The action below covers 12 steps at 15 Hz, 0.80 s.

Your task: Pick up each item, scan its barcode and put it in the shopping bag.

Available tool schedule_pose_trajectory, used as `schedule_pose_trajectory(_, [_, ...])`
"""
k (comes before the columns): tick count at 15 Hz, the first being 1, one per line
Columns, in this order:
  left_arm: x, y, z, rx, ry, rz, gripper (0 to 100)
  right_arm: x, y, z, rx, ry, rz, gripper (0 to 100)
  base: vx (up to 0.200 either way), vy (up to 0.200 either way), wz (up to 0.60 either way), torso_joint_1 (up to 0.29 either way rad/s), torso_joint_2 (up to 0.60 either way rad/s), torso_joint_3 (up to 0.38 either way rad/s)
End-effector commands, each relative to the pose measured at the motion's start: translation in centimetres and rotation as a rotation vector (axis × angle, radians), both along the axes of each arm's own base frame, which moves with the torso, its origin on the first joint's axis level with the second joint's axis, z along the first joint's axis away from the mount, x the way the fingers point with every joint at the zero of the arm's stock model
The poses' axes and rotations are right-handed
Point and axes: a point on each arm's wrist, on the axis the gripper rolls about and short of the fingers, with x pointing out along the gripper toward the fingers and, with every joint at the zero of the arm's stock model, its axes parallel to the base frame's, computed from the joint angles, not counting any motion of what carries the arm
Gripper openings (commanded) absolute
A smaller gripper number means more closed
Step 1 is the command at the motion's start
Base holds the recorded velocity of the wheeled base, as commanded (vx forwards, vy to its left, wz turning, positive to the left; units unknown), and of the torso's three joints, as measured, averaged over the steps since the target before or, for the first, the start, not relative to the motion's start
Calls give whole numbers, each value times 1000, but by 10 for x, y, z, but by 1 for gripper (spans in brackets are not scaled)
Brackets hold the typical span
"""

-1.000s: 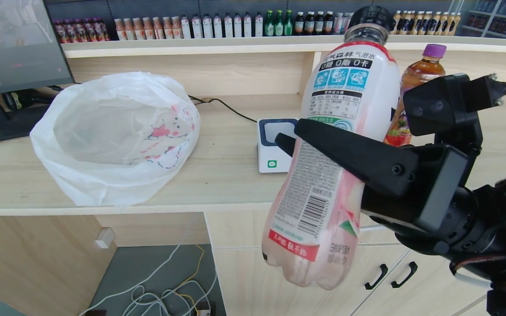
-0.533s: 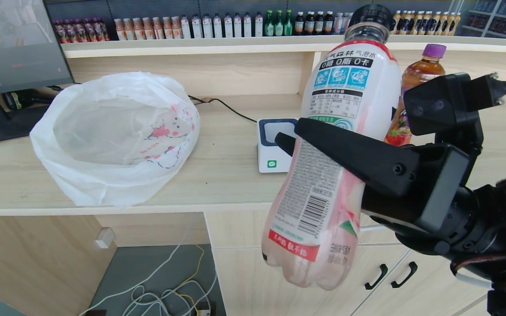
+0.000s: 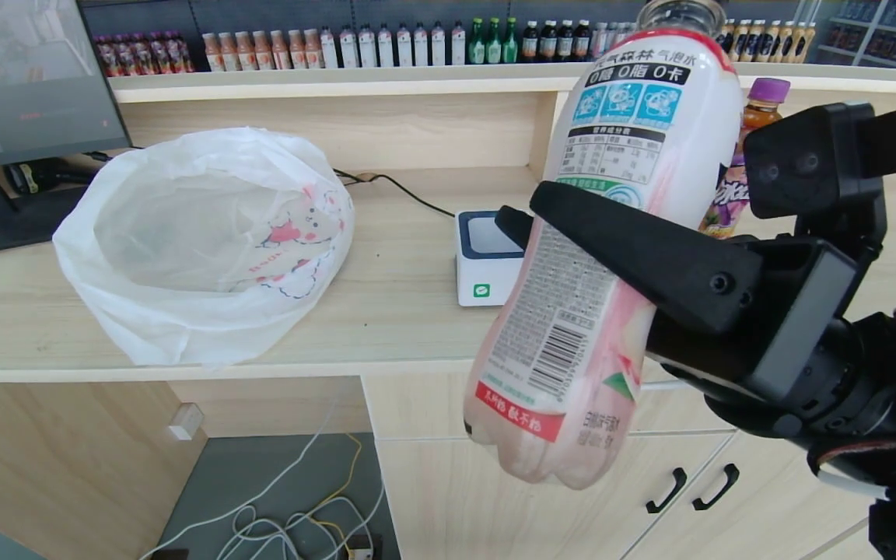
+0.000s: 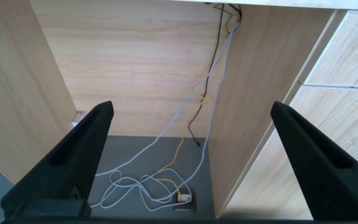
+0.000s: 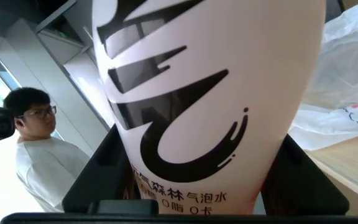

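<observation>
A pink-and-white soda bottle (image 3: 596, 295) hangs tilted in front of the counter, its barcode turned toward the head camera and its cap cut off by the upper edge. My right gripper (image 3: 523, 216) is shut on its middle, one black finger across the label. In the right wrist view the bottle (image 5: 210, 106) sits between the two fingers. The white scanner (image 3: 483, 268) stands on the counter just left of the bottle. The open white shopping bag (image 3: 207, 241) sits at the counter's left. My left gripper (image 4: 191, 155) hangs open below the counter, holding nothing.
A tea bottle with a purple cap (image 3: 759, 105) stands on the counter behind the held bottle. A monitor (image 3: 28, 78) is at the far left, and a black cable (image 3: 401, 190) runs to the scanner. Loose cables (image 4: 160, 180) lie on the floor under the counter.
My right gripper has lifted the pink bottle up and slightly to the right, so its cap now leaves the picture. Bag, scanner and left arm have not moved.
</observation>
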Motion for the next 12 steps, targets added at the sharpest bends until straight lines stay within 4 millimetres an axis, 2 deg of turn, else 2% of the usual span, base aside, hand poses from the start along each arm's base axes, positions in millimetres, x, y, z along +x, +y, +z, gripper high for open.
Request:
schedule_pose_trajectory(1, [0,0,0,0,0,0,100,-3,-3,1,-1,-29,-13,0,0,0,0,0,0,0])
schedule_pose_trajectory(7, [0,0,0,0,0,1,100,-5,-6,7,-3,-188,-152,0,0,0,0,0,0,0])
schedule_pose_trajectory(9, [0,0,0,0,0,0,100,-8,-11,8,-12,-231,-186,0,0,0,0,0,0,0])
schedule_pose_trajectory(12, [0,0,0,0,0,0,100,-8,-28,7,-127,-322,-354,0,0,0,0,0,0,0])
